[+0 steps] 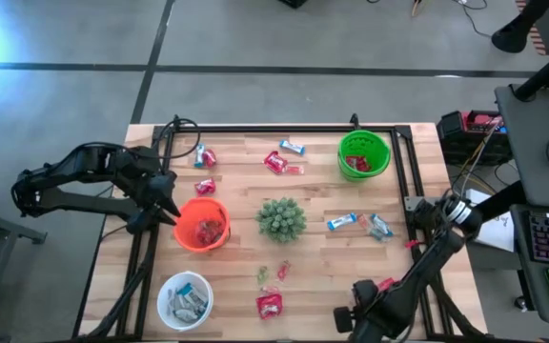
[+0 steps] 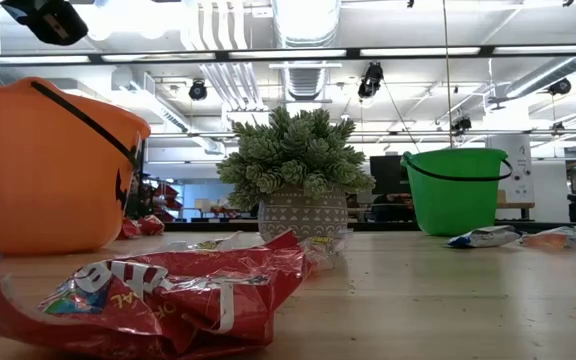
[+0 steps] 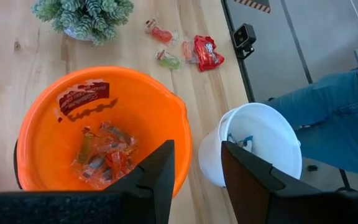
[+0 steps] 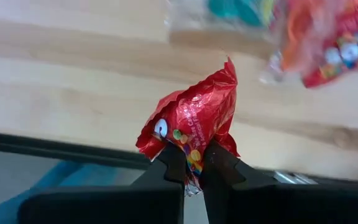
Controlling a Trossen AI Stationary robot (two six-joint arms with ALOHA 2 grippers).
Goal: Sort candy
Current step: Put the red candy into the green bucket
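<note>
Right jaws (image 4: 193,163) pinch a crinkled, shiny red candy packet (image 4: 194,121); left jaws (image 3: 194,168) spread.

Bright ceiling strip lights, glare at the overhead view's left edge, soft shadows, blurred backdrop behind right tool (image 4: 193,163)

You can't read any full word here: the crumpled red candy packet (image 2: 158,295) lying closest in the low view bears white lettering, but it stays illegible.

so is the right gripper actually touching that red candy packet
Touching. In the right wrist view the right gripper is shut on the red packet, its lower edge pinched between both fingers.
</note>
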